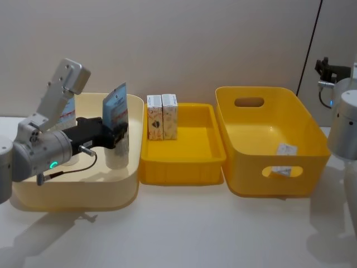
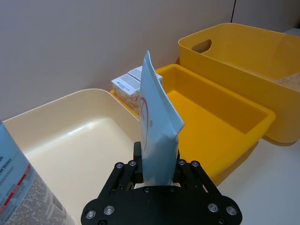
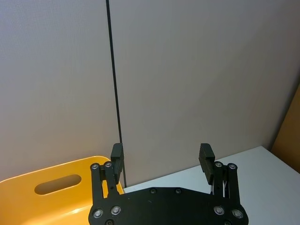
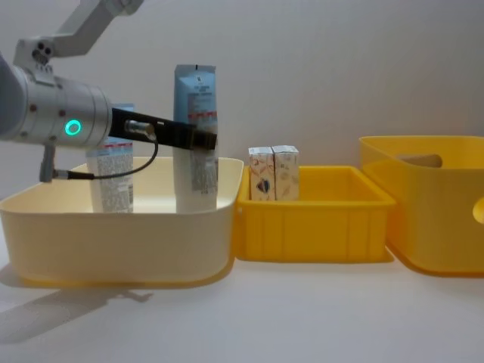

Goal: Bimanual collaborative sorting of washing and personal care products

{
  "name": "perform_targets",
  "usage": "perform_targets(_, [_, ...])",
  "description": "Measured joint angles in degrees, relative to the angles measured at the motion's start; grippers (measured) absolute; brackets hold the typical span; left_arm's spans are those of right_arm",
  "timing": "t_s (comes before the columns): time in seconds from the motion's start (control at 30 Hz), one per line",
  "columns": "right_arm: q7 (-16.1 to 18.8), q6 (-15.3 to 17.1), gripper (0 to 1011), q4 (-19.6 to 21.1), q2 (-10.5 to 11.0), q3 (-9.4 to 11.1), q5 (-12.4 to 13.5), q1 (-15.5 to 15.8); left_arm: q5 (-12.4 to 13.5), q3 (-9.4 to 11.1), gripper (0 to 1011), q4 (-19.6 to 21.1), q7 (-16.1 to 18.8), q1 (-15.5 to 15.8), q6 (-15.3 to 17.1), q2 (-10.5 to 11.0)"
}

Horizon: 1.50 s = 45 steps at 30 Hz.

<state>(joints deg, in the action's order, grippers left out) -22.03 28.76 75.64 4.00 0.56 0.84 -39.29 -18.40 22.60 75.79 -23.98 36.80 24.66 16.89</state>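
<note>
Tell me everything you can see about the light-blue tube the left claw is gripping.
The light-blue tube is tall and flat, apparently soft plastic, with a white printed label and crimped top. It stands upright, pale cap end down, inside the cream bin. The left claw is shut on its middle. Whether its cap touches the bin floor is unclear.

The left arm enters from the left edge of the head view, its grey forearm lying roughly level, a green ring lit on the wrist and a thin cable looping beneath. The black left gripper (image 1: 119,135) points toward the frame's centre, its fingers (image 2: 137,159) pinched onto the middle of a light-blue tube (image 2: 157,126). The right arm stands raised at the right edge. In the right wrist view, the right gripper (image 3: 161,157) has its fingers spread wide with nothing between them.
</note>
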Motion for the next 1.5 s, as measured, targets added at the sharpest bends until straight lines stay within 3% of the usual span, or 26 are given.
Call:
perform_targets(0.4, [0.0, 0.0, 1001, 0.0, 0.0, 0.0, 0.0, 0.0, 3.6, 1.5, 308, 4.2, 2.6, 1.7, 2.9, 2.4])
perform_targets(0.7, [1.1, -0.9, 1001, -0.5, 0.3, -0.5, -0.2, -0.6, 5.8, 1.7, 308, 6.4, 3.8, 3.1, 1.7, 3.3])
perform_targets(1.0, [4.9, -2.3, 1001, -0.3, 1.1, -2.2, -0.2, -0.8, 5.7, 0.7, 310, 5.4, 2.7, 5.4, -4.7, 2.5])
perform_targets(1.27, [10.0, -2.9, 1001, 1.2, 2.1, -3.9, 0.4, -0.3, 3.3, -0.3, 310, 1.4, -0.6, 8.5, -12.0, 0.4])
perform_targets(1.5, [15.3, -2.7, 1001, 3.2, 3.1, -5.4, 1.5, 0.6, 1.5, -0.8, 310, -1.3, -2.7, 10.2, -16.2, -0.9])
